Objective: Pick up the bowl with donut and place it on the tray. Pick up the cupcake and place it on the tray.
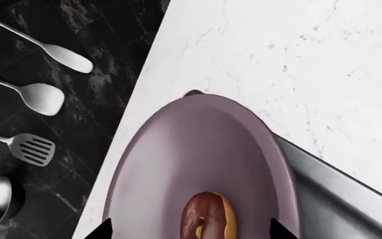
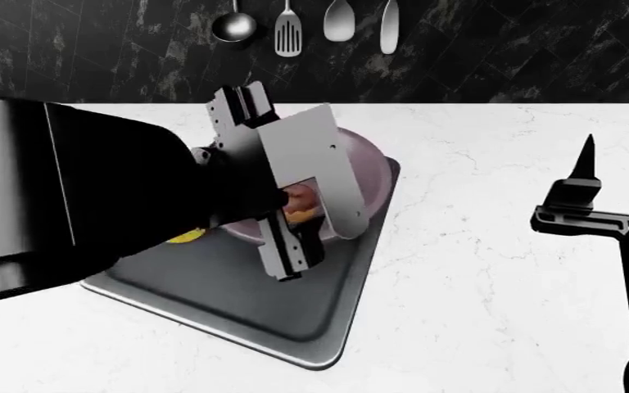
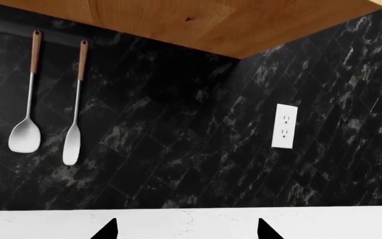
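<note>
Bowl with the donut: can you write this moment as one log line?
bowl holding donut | over tray | left pincer around bowl | right pincer open, idle

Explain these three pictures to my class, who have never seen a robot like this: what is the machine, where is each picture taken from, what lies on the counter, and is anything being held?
It is a simulated two-armed robot at a white kitchen counter. The head view looks down from its head. The other two come from cameras near each gripper. The left gripper reaches over a mauve bowl with a chocolate donut in it. The bowl sits over a corner of the dark tray. Whether it is gripped, I cannot tell. A yellow patch beside the arm may be the cupcake. The right gripper is open, holding nothing, and its camera faces the black wall and hanging utensils.
</note>
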